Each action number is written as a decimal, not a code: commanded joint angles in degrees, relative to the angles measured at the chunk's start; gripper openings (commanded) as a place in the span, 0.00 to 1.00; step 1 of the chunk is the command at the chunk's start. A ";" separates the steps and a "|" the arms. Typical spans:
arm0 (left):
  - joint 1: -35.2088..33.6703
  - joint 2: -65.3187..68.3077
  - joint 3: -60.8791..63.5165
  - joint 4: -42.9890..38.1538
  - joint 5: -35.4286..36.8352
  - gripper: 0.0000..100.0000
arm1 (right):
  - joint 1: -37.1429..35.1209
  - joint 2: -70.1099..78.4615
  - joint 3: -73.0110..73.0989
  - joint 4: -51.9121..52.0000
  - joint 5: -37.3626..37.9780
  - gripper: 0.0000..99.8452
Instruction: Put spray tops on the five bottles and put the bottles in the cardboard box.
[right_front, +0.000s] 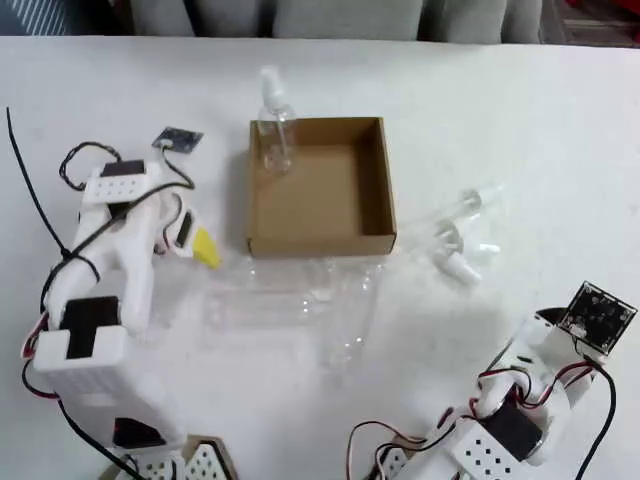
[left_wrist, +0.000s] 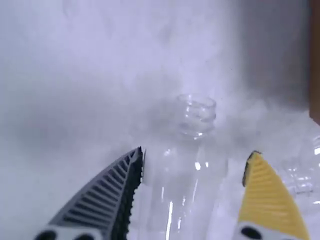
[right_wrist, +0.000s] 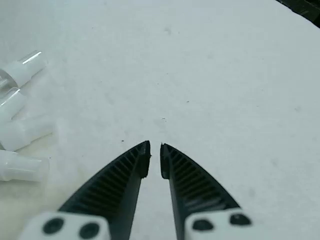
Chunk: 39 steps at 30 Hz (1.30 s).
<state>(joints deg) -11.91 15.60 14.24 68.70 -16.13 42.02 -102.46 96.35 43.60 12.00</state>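
cardboard box (right_front: 320, 243) sits at the middle of the table (right_front: 500, 110) in the high view, with one capped bottle (right_front: 273, 130) standing in its 11 o'clock corner. uncapped bottles (right_front: 290, 300) lie just beside its 6 o'clock wall, spray tops (right_front: 458, 250) lie loose at its 4 o'clock, your left arm (right_front: 120, 250) is at 9 o'clock and your right arm (right_front: 520, 410) at 5 o'clock. in the left wrist view your left gripper (left_wrist: 196, 152) is spread wide, one finger on each side of an open-necked bottle (left_wrist: 185, 175), apparently not touching it. that bottle is round, slick and looks to be lying down, so an off-centre squeeze could squirt it out or roll it into its neighbours. in the right wrist view your right gripper (right_wrist: 154, 150) is pinched almost closed on nothing, near the spray tops. you must open it before reaching, or it will likely shove the tops apart and scatter them.
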 joint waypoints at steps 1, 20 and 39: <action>-0.48 -0.22 -2.29 1.05 -0.62 0.31 | -0.75 -0.48 0.44 0.04 0.62 0.02; 0.66 -0.22 -1.76 -1.23 -19.87 0.31 | -0.75 -0.48 0.44 0.04 0.62 0.02; 0.66 -0.13 1.58 -6.68 -17.14 0.20 | -0.75 -0.48 0.44 -0.04 0.62 0.02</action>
<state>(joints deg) -11.91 15.60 16.00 63.08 -33.80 42.02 -102.46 96.35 43.60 12.00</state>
